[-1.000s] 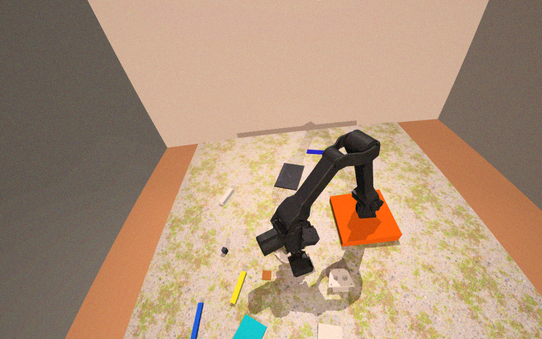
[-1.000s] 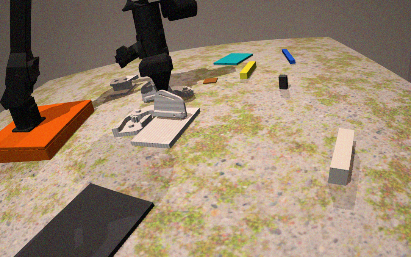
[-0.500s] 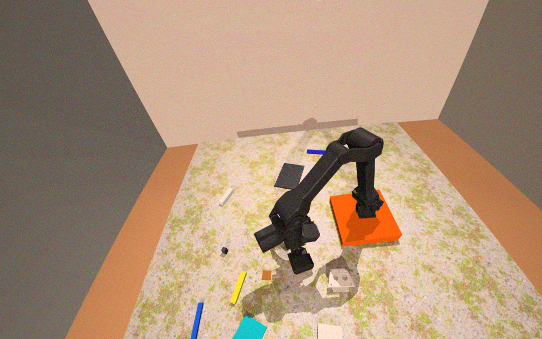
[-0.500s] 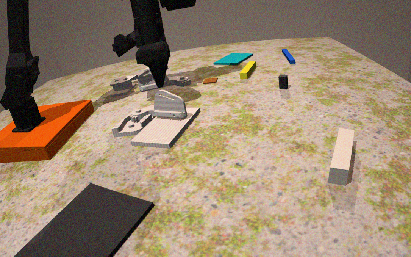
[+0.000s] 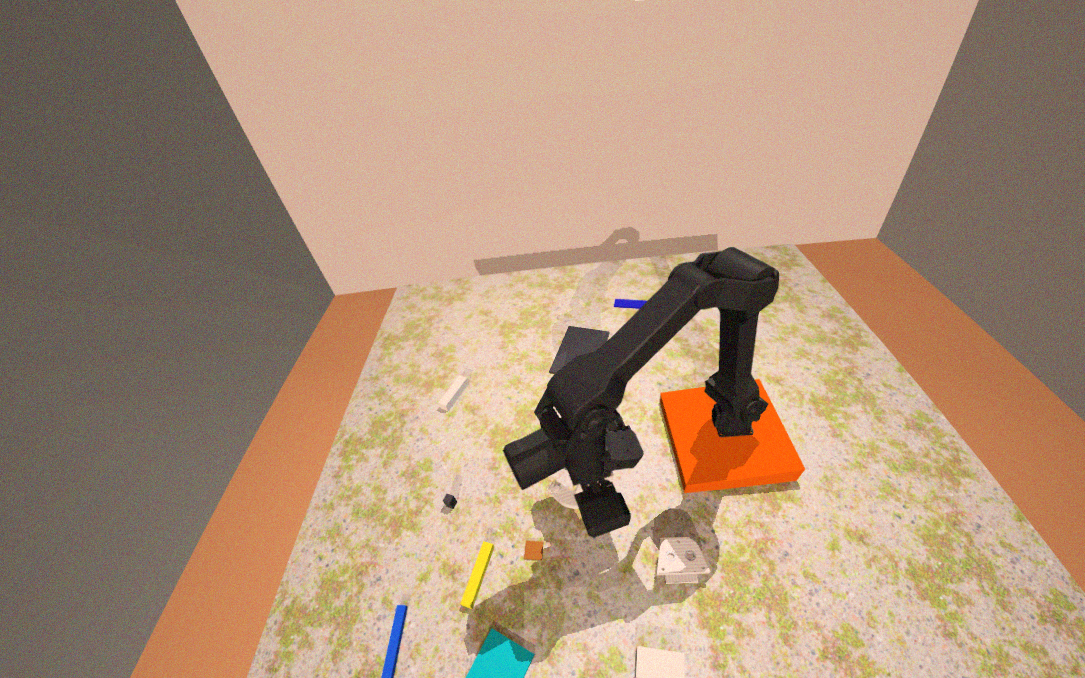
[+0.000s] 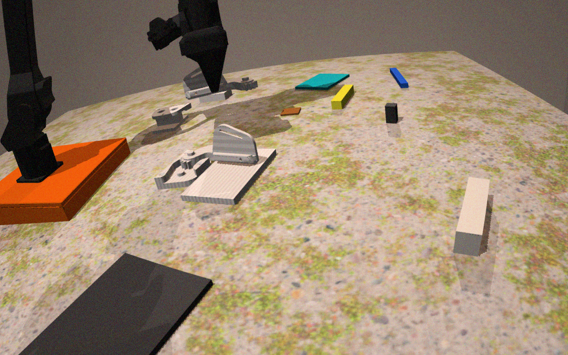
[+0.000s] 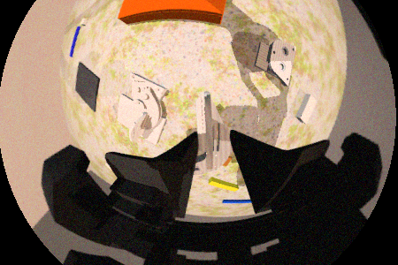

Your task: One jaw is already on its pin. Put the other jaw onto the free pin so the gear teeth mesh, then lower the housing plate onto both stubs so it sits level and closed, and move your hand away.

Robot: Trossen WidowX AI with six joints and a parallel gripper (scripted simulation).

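Note:
My gripper (image 6: 214, 90) (image 7: 214, 134) is shut on the free pale grey jaw (image 6: 195, 80) (image 7: 207, 121), its fin upright between the fingers. It holds the jaw above the table, beyond the base in the exterior view; the top view hides it behind the arm. The base housing (image 6: 162, 180) has small stubs and stands beside a ribbed off-white slab (image 6: 215, 180) (image 7: 127, 114). The other jaw (image 6: 233, 144) has its fin upright at the slab's far end; its pin is hidden. The housing plate (image 5: 673, 555) (image 6: 162, 112) (image 7: 279, 52) rests raised on a block, away from the base.
An orange slab (image 5: 740, 469) (image 6: 96, 154) (image 7: 146, 2) bears the arm. A dark plate (image 6: 131, 304) (image 7: 88, 86) lies near the base. A copper tile (image 5: 533, 549) (image 6: 290, 111), yellow bar (image 5: 477, 575) (image 6: 342, 97), teal plate (image 5: 500, 656) (image 6: 321, 82) and black block (image 6: 391, 113) lie around.

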